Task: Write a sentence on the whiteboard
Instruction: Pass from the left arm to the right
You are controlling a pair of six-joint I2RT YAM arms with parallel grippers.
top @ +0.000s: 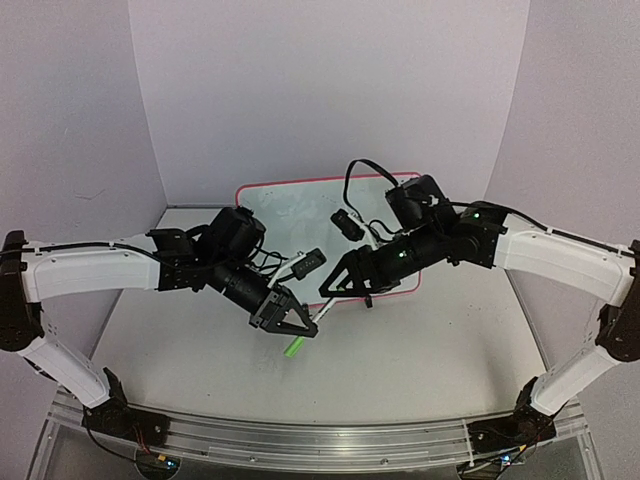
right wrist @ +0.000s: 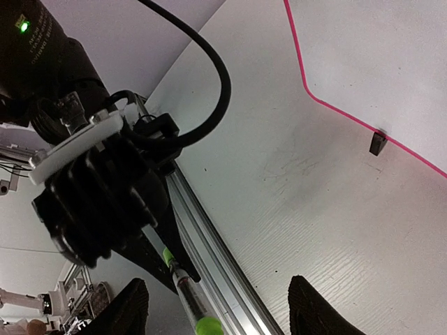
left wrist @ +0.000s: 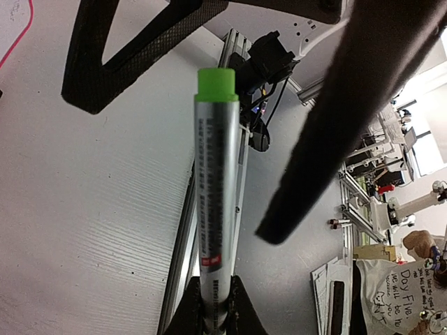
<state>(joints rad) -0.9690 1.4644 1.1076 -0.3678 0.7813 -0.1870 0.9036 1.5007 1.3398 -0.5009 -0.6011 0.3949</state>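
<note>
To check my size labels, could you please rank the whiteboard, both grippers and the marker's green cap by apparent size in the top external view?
1. whiteboard, largest, though partly hidden by the arms.
2. left gripper and right gripper: these look alike, so I have not ranked them.
3. green cap, smallest.

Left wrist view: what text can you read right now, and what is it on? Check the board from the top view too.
"Day Five." is handwritten on a paper sheet beyond the table; the smaller lines under it are only partly readable.
Marker held in the left hand: print runs along the barrel, too blurred to read.
Whiteboard: nothing readable in the top view.
</note>
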